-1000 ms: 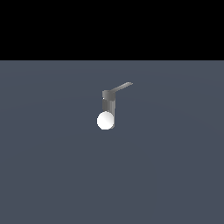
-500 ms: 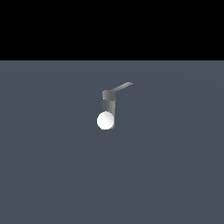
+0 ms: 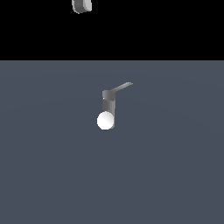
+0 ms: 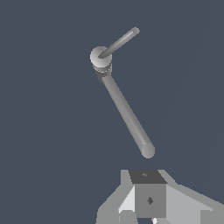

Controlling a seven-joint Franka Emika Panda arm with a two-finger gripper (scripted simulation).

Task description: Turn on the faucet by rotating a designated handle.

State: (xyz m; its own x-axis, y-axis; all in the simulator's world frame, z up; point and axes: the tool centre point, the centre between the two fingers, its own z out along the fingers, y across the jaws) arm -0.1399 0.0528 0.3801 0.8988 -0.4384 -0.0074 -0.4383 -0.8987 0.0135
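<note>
Reaching for the handle (image 3: 121,88) could go wrong: the gripper (image 4: 146,216) might bump the faucet (image 3: 108,109) post instead.
Near the middle of the grey floor (image 3: 43,175) stands the faucet, alone, nothing blocking it. Gripper hangs well apart; I cannot tell how its jaws stand.

Open bench (image 3: 52,175) surrounds the faucet (image 3: 108,107); only its handle (image 3: 120,88), jutting toward two o'clock, obstructs.
</note>
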